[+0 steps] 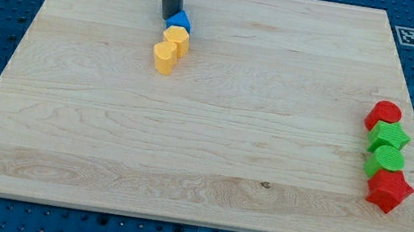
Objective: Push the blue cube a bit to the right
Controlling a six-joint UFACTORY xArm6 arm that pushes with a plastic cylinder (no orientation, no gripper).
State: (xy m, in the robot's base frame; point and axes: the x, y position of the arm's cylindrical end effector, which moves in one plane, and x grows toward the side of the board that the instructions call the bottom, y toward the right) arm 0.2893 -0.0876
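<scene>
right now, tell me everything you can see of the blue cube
The blue cube is hidden behind my arm, near the view's top, left of centre. The blue block that shows there is a triangular one. My tip stands at the triangular block's left edge, touching or nearly so. Just below the triangular block, a yellow block sits against its lower side, with a second yellow block beyond that.
</scene>
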